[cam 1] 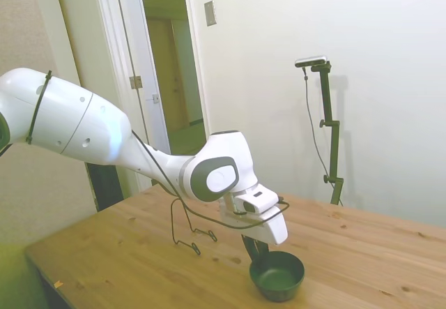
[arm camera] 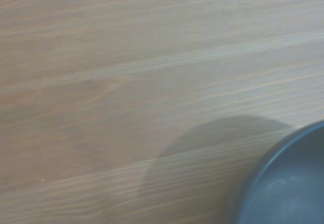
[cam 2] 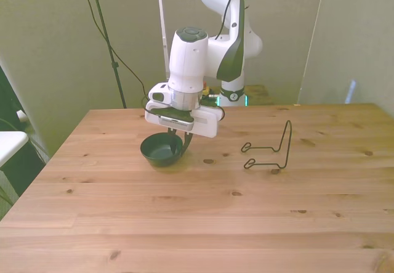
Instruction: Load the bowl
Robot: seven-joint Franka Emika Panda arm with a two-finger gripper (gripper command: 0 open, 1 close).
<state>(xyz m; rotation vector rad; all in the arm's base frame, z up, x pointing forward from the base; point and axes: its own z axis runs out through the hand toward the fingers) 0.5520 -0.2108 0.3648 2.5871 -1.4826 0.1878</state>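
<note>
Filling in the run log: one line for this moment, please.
gripper: at bowl's rim, fingers unclear | bowl: on table, empty | wire stand: untouched, apart from bowl

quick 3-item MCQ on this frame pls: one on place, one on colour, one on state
1. Where is the wire stand relative to the bowl in the front view?
A. On the front view's right, apart from it
B. Inside the bowl
C. On the front view's left, touching it

2. What colour is the bowl?
A. Bright red
B. Dark green
C. White

3. How does the bowl sit?
A. Upside down on the table
B. Hooked onto the wire stand
C. Upright on the table, with the gripper at its rim

Answers: 1 A, bare wood lies between them. 2 B, both wide views show a dark green bowl. 3 C, its opening faces up and the stand holds nothing.
</note>
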